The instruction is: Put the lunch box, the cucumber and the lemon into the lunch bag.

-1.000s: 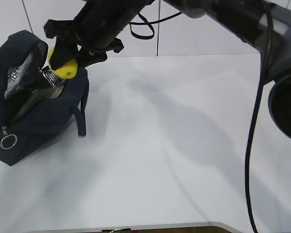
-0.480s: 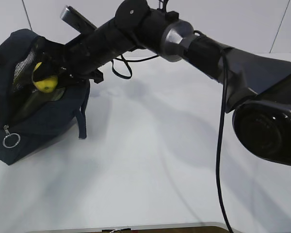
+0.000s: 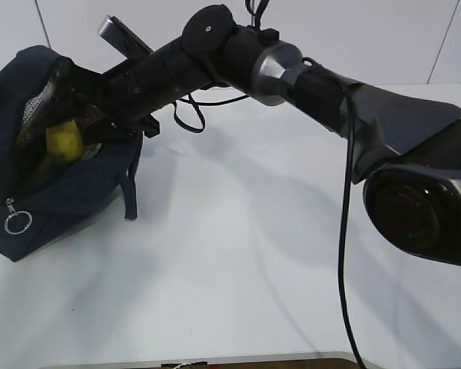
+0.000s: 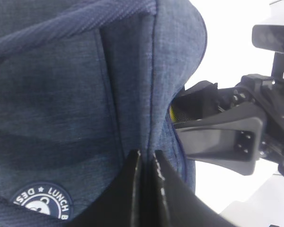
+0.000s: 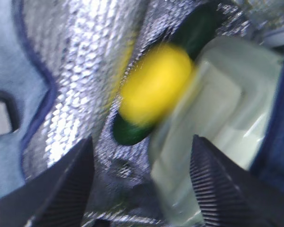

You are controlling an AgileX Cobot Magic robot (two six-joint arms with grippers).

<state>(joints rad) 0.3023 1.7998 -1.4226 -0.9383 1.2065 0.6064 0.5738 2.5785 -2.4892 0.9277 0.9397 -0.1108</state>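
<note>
The navy lunch bag (image 3: 61, 192) stands at the table's left with its mouth held wide. My right gripper (image 3: 84, 123) reaches across into that mouth. In the right wrist view it (image 5: 141, 139) is open, and the blurred yellow lemon (image 5: 154, 85) lies free just ahead of the fingers. The lemon rests against the dark green cucumber (image 5: 130, 132), beside the lunch box (image 5: 227, 109) on the foil lining. The lemon (image 3: 63, 142) also shows inside the bag from outside. My left gripper (image 4: 146, 153) is shut on a fold of the lunch bag (image 4: 61, 94).
A silver ring zipper pull (image 3: 14, 224) hangs at the bag's front corner. A loop handle (image 3: 129, 188) droops onto the white table (image 3: 253, 254). The right arm's black cable (image 3: 186, 115) dangles over the table well to the right of the bag.
My right gripper carried the lemon from above the bag's rim down into its mouth, then opened. The lemon has left the jaws and sits lower inside the bag.
</note>
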